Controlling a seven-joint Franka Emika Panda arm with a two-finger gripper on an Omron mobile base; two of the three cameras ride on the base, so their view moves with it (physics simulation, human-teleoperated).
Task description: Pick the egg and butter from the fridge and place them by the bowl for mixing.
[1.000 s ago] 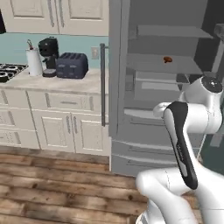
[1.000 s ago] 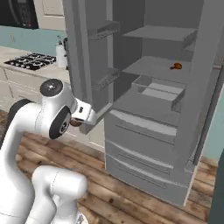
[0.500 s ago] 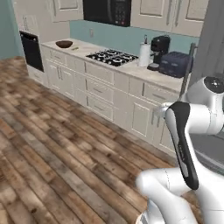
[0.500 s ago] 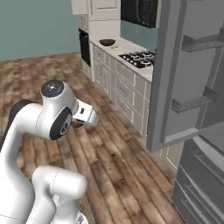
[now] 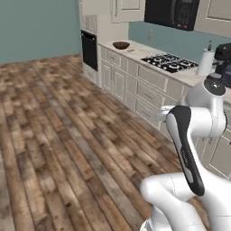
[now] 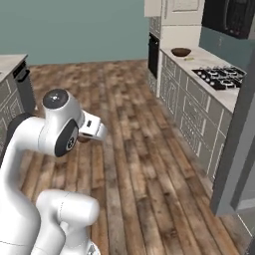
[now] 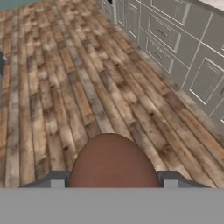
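Observation:
A reddish-brown egg (image 7: 113, 162) fills the bottom of the hand view, and my gripper (image 7: 113, 178) is shut on it, a fingertip on each side. In the right base view the gripper (image 6: 85, 138) hangs over the wood floor with a bit of the egg (image 6: 82, 140) showing under the hand. The dark wooden bowl (image 5: 121, 45) (image 6: 181, 52) stands far off on the counter beside the wall oven. A small pale-yellow stick, the butter (image 5: 131, 50) (image 6: 190, 59), lies just beside it. The fridge's grey open door (image 6: 238, 144) stands at the right edge.
A run of white cabinets (image 5: 135, 85) with a gas cooktop (image 5: 169, 62) and a paper towel roll (image 5: 205, 61) lines the right. A black wall oven (image 5: 90, 48) ends the run. Wide wood floor (image 5: 54, 131) lies ahead. A dark-fronted counter (image 6: 15, 84) stands at left.
The whole picture has swung left, from the open fridge to the cooktop counter and the floor, so the base has turned. The arm's pose and its grip look unchanged.

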